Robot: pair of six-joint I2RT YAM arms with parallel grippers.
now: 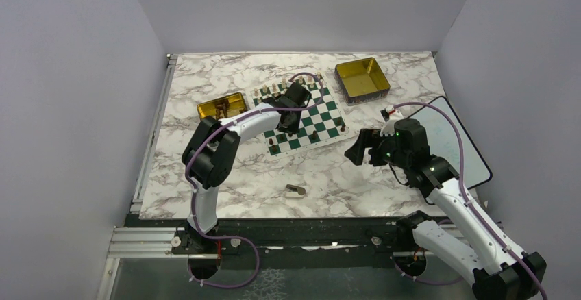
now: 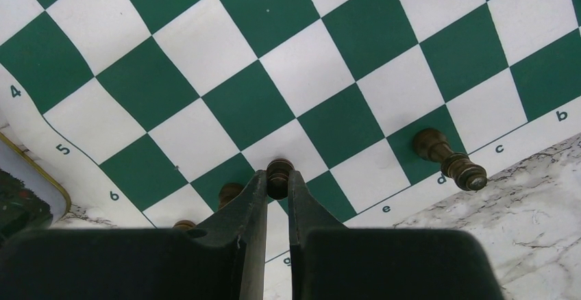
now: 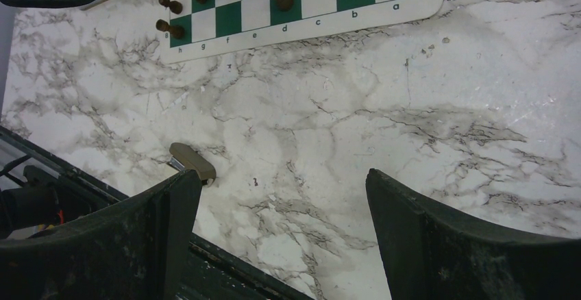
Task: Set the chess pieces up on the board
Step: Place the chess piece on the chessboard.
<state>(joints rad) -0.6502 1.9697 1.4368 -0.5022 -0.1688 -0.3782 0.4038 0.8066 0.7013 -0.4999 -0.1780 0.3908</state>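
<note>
A: Where is the left gripper (image 2: 277, 180)?
B: Over the board (image 2: 308, 74), near its lettered edge; its fingers (image 2: 252, 201) pinch a dark piece (image 2: 279, 172) by the head.
A: And the right gripper (image 3: 279, 177)?
B: Above the marble table (image 3: 384, 94), well off the board; jaws spread wide, nothing between them.

Black jaws hide all but the rounded top of a dark brown chess piece (image 2: 279, 175); a gold-rimmed tin (image 2: 17, 201) is cropped.
</note>
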